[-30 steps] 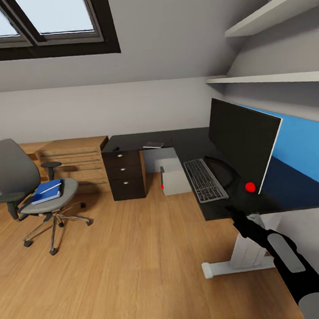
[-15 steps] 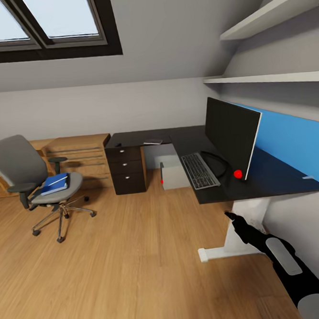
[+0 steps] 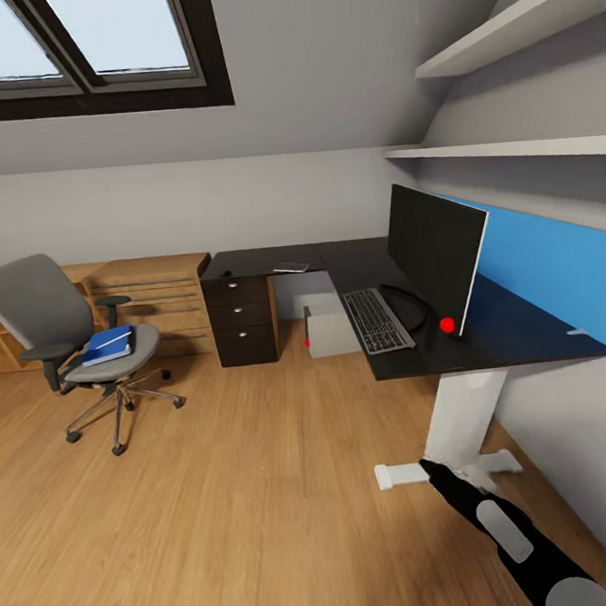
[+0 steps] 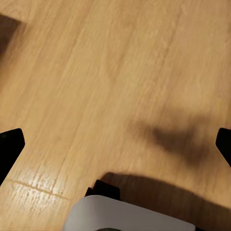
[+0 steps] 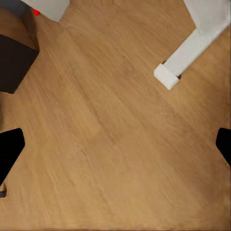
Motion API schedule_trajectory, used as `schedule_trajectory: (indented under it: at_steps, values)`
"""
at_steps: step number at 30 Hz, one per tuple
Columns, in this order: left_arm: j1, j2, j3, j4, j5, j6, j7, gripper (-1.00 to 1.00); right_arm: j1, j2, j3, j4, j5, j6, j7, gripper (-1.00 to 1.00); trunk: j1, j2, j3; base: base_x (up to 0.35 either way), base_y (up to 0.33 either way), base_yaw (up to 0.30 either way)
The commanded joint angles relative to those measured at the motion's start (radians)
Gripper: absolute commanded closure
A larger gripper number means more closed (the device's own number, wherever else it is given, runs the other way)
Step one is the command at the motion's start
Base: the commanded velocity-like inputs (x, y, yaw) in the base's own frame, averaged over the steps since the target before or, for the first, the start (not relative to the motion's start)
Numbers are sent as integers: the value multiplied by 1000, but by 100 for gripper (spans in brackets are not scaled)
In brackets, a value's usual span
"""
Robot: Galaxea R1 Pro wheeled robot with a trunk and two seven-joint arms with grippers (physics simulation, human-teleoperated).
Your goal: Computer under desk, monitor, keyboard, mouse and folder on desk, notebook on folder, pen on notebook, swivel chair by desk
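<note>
A bedroom workspace is surveyed from the wooden floor, well apart from the furniture, with nothing held. The step in hand is judged to be the approach to the swivel chair [image 3: 78, 343], from which the folder [image 3: 107, 347] is to be fetched; the next move calls for the base to be brought near the seat so an arm can reach the flat cover.

The folder, bright blue and thin, is seen lying on the grey seat, with a thin white pen [image 3: 116, 338] resting across it. On the black desk [image 3: 336, 262] the monitor [image 3: 434, 254] stands upright before the blue back panel, the keyboard [image 3: 377, 321] laid just beside its stand. The computer [image 3: 331, 331] sits under the desk, and the notebook [image 3: 291, 268] lies on the desk's far wing (the mouse cannot be made out).

The right gripper [image 5: 115, 147] is held over bare floor near the desk's white leg [image 5: 192, 45], its fingers spread wide apart; the left gripper [image 4: 115, 144] is likewise splayed above the boards.
</note>
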State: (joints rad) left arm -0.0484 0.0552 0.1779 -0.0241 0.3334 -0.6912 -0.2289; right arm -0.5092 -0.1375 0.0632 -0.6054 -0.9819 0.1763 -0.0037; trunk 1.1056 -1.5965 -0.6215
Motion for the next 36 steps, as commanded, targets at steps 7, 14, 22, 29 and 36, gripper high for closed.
schedule_trajectory:
  at_steps: [7,14,22,29,36]
  values:
    - [-1,-2,6,-2,1,2,-10,-100,0,34,63,290,127,-204,104,-100,-8,14,5,-2,0,0]
    - [-1,0,5,-107,-1,44,-8,-100,0,91,73,556,310,-456,124,-100,-35,63,27,0,0,0]
    - [-1,-1,5,-333,-2,336,9,-100,33,108,72,622,379,-531,123,-100,-65,119,52,0,0,0]
    - [-1,-2,5,-466,-1,480,59,-100,45,131,73,627,388,-541,122,-100,-88,161,71,0,0,0]
    - [-1,-3,6,-441,1,398,65,-100,48,146,72,627,391,-573,119,-100,-88,161,71,0,0,132]
